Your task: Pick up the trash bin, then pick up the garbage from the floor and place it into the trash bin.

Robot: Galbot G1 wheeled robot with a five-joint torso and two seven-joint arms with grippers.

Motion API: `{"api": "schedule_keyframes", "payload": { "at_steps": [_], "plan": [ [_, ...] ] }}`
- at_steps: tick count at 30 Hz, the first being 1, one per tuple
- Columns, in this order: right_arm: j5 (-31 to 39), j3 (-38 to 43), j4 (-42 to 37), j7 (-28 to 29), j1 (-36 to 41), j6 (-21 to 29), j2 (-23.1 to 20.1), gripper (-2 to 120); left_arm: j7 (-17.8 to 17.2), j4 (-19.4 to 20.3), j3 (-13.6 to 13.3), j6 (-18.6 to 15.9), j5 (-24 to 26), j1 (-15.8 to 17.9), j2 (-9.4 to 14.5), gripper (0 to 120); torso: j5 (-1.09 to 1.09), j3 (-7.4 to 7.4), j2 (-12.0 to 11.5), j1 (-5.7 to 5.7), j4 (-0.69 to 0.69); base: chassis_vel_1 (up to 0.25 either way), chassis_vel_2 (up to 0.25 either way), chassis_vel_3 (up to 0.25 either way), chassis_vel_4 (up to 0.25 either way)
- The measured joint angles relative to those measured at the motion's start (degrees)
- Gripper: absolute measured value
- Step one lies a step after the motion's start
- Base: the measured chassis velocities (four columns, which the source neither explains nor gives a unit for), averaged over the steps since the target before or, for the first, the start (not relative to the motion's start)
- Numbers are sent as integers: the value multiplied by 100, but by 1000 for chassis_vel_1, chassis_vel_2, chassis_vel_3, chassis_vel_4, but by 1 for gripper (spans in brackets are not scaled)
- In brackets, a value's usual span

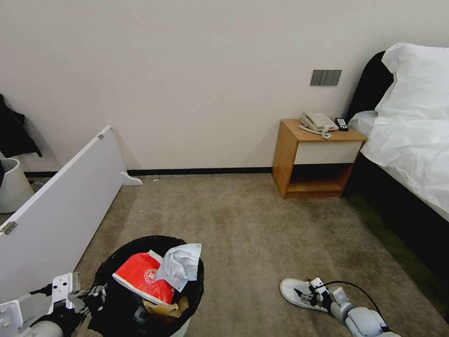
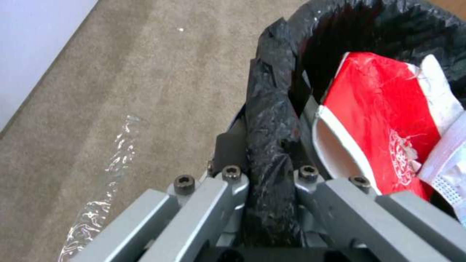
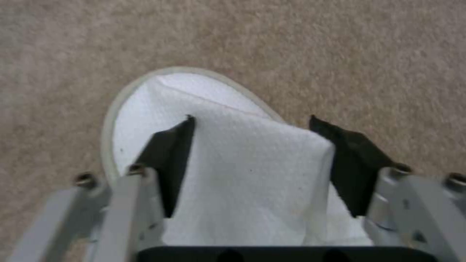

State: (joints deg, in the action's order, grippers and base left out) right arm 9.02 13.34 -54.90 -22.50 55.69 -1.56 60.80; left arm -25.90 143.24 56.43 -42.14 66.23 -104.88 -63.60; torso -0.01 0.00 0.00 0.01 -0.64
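Right claw closing on a slipper, left claw on the bin rim.

The right gripper (image 3: 250, 145) is low at the floor (image 1: 243, 224), its dark fingers (image 3: 170, 160) either side of the white slipper's (image 3: 243, 174) upper, closing on it. Off to its left, the left gripper (image 2: 264, 174) is clamped on the bag-covered rim of the trash bin (image 1: 121, 262). Inside the bin lie a red-white packet (image 1: 140, 276), a pale tissue (image 1: 180, 264) and brown paper (image 1: 161, 309).
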Motion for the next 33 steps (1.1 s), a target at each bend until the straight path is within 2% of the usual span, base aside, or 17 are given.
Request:
{"api": "schedule_keyframes", "payload": {
  "at_steps": [1,2,4,5,7,8,10,11,16,33],
  "plan": [
    [13,-18,0,-55,-3,-46,-1,50,-2,0,7,0,6,3,5,4,1,0,0,0,0,0,0,0,0],
    [13,-18,0,-55,-3,-46,-1,50,-2,0,7,0,6,3,5,4,1,0,0,0,0,0,0,0,0],
    [15,-26,8,-74,-6,-67,0,40,-3,0,19,0,18,3,15,4,0,0,0,0,0,0,0,0,0],
    [15,-26,8,-74,-6,-67,0,40,-3,0,19,0,18,3,15,4,0,0,0,0,0,0,0,0,0],
    [15,-27,16,-76,-6,-74,-2,30,-5,0,22,0,25,5,17,4,1,0,0,0,0,0,0,0,0],
    [15,-27,16,-76,-6,-74,-2,30,-5,0,22,0,25,5,17,4,1,0,0,0,0,0,0,0,0],
    [9,-23,15,-76,7,-76,-11,19,-6,0,21,0,29,12,17,4,0,0,0,0,0,0,0,0,0],
    [9,-23,15,-76,7,-76,-11,19,-6,0,21,0,29,12,17,4,0,0,0,0,0,0,0,0,0],
    [-39,-13,2,-64,82,-73,-41,0,-7,0,19,0,31,18,21,4,1,0,0,0,0,0,0,0,0],
    [-115,257,-122,-10,213,-57,-183,0,-8,0,-13,0,16,9,8,4,2,0,0,0,-1,0,0,0,0]
  ]
}}
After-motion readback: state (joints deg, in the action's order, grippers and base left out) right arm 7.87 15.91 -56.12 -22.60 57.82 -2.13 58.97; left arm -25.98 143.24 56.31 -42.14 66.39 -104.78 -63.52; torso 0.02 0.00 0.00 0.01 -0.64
